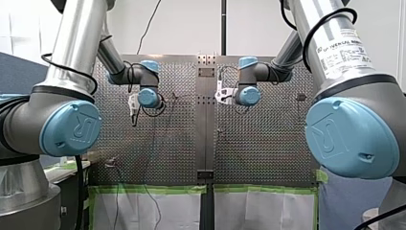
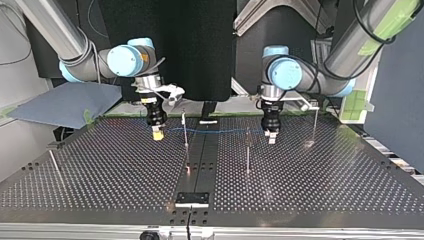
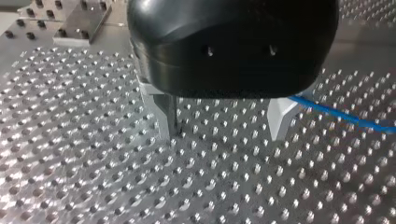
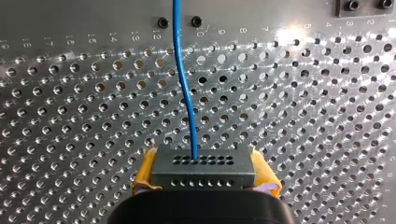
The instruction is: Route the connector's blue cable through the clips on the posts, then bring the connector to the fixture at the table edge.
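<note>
In the right wrist view my right gripper (image 4: 201,179) is shut on the grey connector (image 4: 203,167), which sits between its yellow pads (image 4: 144,175). The blue cable (image 4: 184,79) leaves the connector and runs ahead over the perforated table. In the top view the cable (image 2: 220,131) stretches from my right gripper (image 2: 157,134) past a thin post (image 2: 185,127) and a second post (image 2: 247,150) to my left gripper (image 2: 271,138). The left wrist view shows my left gripper (image 3: 223,126) open just above the table, with the cable (image 3: 341,114) lying beside one finger (image 3: 280,119) and not held.
A black fixture (image 2: 192,198) sits at the table edge nearest the top view's camera. Two more posts stand at the top view's right (image 2: 315,125) and left (image 2: 54,162). A dark centre rail (image 2: 202,155) splits the table (image 2: 325,190).
</note>
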### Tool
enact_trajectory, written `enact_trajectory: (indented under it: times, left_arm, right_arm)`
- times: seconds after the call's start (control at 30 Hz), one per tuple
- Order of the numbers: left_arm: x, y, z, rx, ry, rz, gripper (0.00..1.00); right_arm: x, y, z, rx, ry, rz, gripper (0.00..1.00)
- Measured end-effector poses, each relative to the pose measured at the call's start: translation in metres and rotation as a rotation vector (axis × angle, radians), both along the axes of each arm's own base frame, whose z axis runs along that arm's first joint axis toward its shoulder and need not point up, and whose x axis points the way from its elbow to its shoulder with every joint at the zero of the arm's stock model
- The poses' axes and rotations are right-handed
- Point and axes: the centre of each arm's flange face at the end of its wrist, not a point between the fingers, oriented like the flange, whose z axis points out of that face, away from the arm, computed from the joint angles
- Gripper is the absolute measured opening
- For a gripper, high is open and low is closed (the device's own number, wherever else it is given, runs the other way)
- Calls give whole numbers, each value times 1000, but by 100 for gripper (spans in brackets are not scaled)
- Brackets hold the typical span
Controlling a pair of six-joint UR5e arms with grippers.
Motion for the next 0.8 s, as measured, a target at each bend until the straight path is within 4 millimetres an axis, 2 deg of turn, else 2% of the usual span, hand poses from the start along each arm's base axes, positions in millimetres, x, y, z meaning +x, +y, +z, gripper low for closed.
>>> enact_trajectory:
  times: [0.53,0.8]
  left_arm:
    - [-29,-6,14,-104,-53,-128,100]
    - [-50,0,24,-162,-109,-131,100]
  right_arm:
    - [0,1,0,2,3,2,0]
    - [1,1,1,2,4,5,0]
